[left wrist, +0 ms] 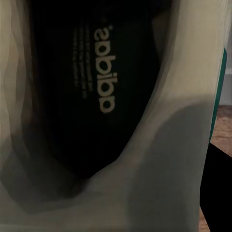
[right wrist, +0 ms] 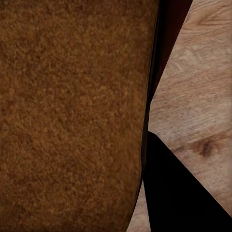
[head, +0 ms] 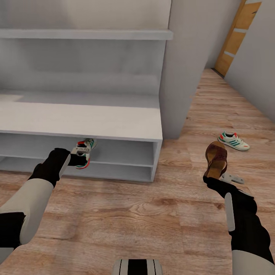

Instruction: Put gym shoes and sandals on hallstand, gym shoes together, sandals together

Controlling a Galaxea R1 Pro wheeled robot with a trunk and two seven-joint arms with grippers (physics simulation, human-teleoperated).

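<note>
Wood-plank corridor floor (head: 126, 214), hallstand (head: 95, 122) at upper left. Left gripper (head: 76, 157) clamped one gym shoe (head: 84, 152) at lower shelf; right gripper (head: 214, 176) clamped sandal (head: 216, 157); second gym shoe (head: 233, 140) lay right.

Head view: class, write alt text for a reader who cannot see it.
The left gripper holds a gym shoe at the hallstand's low shelf; the right gripper holds up a sandal. Another gym shoe lies on the floor.

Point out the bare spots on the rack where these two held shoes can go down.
The hallstand's bench top is bare from its left edge to the right upright. The low shelf right of the gym shoe in the left end effector is free but cramped. The right end effector holds a sandal.
</note>
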